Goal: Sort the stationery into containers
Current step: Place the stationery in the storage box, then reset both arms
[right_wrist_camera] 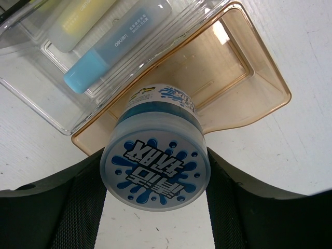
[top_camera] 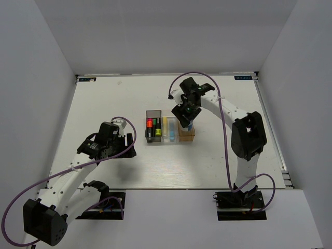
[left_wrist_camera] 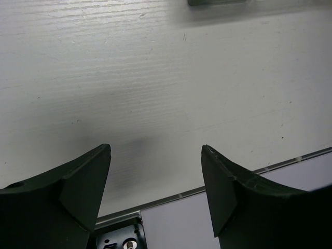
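A dark grey bin (top_camera: 153, 111), a clear bin (top_camera: 169, 140) and an orange bin (top_camera: 187, 138) sit joined in a row, from left to right, in the middle of the white surface (top_camera: 171, 166). The grey one holds a red-pink highlighter (top_camera: 149, 123) and a green highlighter (top_camera: 157, 125), and the clear one holds a yellow highlighter (top_camera: 165, 124) beside a light blue pen (top_camera: 171, 134). The right end effector (top_camera: 188, 123) hangs just over the orange bin with a small blue tub (top_camera: 190, 126) in its grip, and the left end effector (top_camera: 122, 148) is low over the surface, well to the left of the bins.
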Tool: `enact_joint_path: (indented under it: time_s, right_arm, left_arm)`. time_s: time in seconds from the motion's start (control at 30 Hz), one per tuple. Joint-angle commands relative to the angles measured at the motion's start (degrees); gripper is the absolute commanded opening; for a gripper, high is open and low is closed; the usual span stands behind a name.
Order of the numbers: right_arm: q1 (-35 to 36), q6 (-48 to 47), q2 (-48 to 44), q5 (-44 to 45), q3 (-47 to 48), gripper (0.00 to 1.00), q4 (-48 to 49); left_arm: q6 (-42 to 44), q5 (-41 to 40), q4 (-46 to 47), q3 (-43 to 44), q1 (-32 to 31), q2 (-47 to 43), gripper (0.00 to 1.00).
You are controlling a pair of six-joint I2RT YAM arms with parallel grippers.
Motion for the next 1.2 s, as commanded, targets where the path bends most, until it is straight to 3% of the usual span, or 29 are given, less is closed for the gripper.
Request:
enact_joint_path:
  time_s: [0.0, 0.2, 0.47, 0.53, 0.67, 0.73, 0.8, 0.83, 0.87, 0.9, 0.97, 1.03, 1.17]
  right_arm:
    - [0.14, -0.1, -1.2, -0.13, -0.36, 0.68, 0.4]
    - [0.32, 0.08, -1.2, -0.13, -0.54, 0.8, 0.05]
    - [0.32, 0.51, -1.9, -0.13, -0.89, 0.82, 0.05]
    - [0.32, 0.69, -3.3, -0.65, -0.98, 0.8, 0.48]
    - [0.05, 2.62, -7.69, -1.88, -2.12, 0.64, 1.71]
    - [-0.21, 4.9, -11.11, -2.06, -4.4, 0.57, 2.68]
    - [-0.39, 7.98, -16.64, -1.45, -7.63, 0.57, 5.05]
    - [-0.47, 10.08, -17.63, -0.93, -8.18, 0.6, 4.97]
    - [-1.0, 11.66, -20.77, 0.3, -8.53, 0.66, 4.45]
    - [-0.91, 13.25, -22.02, 1.27, -10.19, 0.85, 4.7]
    - [-1.35, 14.31, -27.53, 4.17, -13.43, 0.9, 6.28]
    - [-1.27, 15.02, -30.72, 8.71, -18.43, 0.9, 8.57]
    - [-1.27, 14.67, -41.44, 13.92, -26.37, 0.9, 15.06]
  left_arm:
    - [0.42, 0.2, 0.63, -0.38, 0.25, -0.79, 0.8]
    - [0.51, 0.11, 0.63, -0.38, 0.33, -0.79, 0.8]
    - [0.51, -0.06, 0.63, -0.38, 0.33, -0.62, 0.8]
    - [0.51, -0.06, 0.63, -0.29, 0.25, -0.79, 0.8]
    - [0.6, -0.33, 0.63, -0.38, 0.33, -0.62, 0.8]
    - [0.69, -0.68, 0.63, -0.29, 0.51, -0.71, 0.5]
    - [0.51, -1.64, 0.8, -0.29, 0.95, -0.79, 0.09]
    - [0.51, -1.91, 0.89, -0.38, 1.21, -1.06, 0.0]
    - [0.43, -2.08, 0.98, -0.55, 1.65, -0.8, 0.0]
    - [0.42, -2.52, 1.33, -0.46, 1.74, -0.79, 0.0]
    - [0.08, -3.57, 0.89, -0.29, 2.52, -0.27, 0.65]
    - [-0.19, -4.81, 0.89, 0.06, 2.88, -0.09, 1.0]
    - [-0.54, -6.04, 0.8, 0.59, 3.23, 0.0, 1.0]
